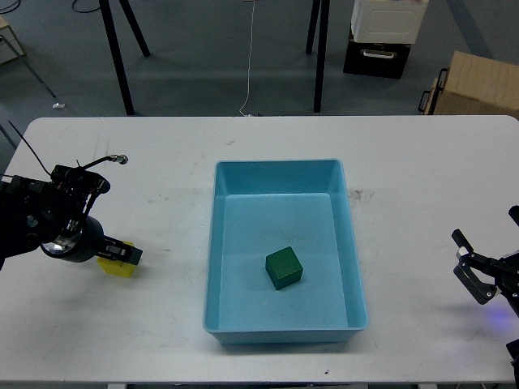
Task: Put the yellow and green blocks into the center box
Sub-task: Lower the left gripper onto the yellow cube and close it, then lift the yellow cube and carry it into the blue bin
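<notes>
The yellow block (116, 267) lies on the white table (162, 324), left of the blue box (357, 312). My left gripper (122, 254) is low over the block and covers its top. Its fingers show as one dark bar, so I cannot tell whether they are open or shut. The green block (284, 268) lies inside the box, a little below its middle. My right gripper (472, 267) is open and empty near the table's right edge, far from both blocks.
Beyond the table's far edge stand black stand legs (117, 57), a white and black cabinet (385, 32) and a cardboard box (478, 85). A thin cable loops off my left arm (101, 160).
</notes>
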Controlling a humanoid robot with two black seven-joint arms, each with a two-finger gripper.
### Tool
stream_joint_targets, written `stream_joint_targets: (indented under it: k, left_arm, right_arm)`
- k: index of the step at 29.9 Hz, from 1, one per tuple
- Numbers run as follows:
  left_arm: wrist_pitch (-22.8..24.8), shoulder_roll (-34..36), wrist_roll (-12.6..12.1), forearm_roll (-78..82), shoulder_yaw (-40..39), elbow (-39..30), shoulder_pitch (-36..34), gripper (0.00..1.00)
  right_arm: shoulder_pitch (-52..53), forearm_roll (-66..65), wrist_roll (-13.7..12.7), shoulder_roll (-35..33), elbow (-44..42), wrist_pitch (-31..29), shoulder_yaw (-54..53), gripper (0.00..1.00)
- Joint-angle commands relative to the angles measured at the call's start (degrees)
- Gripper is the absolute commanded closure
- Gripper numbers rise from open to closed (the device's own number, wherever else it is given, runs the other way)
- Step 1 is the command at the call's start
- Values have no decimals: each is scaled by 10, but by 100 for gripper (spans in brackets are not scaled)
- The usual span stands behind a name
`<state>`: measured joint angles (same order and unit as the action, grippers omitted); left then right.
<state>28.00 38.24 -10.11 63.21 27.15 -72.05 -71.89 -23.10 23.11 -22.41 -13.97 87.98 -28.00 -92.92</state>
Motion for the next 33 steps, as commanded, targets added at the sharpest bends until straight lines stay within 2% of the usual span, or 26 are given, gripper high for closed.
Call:
stream_joint_targets:
  k: [1,7,12,16,24,30,33]
  left_arm:
    - [0,1,-16,-6,-6,-2,0,100]
    - [0,27,-18,-8,-54,-19,-11,100]
    - [0,15,-18,-73,-139,-50,-81,100]
    - [0,-80,-19,-141,-137,-31,-149,100]
    - [0,-264,-18,-147,-133,33,-156,100]
    - [0,-320,-16,-146,-118,48,-139,100]
    - [0,-340,-10,-146,-110,52,-134,95]
  right_arm:
    - [0,0,0,0,0,0,0,0]
    - [-1,0,0,0,0,0,0,0]
    - [-1,-1,0,0,-1,0,1,0]
    - [-1,-12,1,0,-1,0,0,0]
    - [-1,-12,2,0,-3,0,-2,0]
    - [1,-12,2,1,-3,0,-4,0]
    - [1,-12,2,1,-3,0,-3,0]
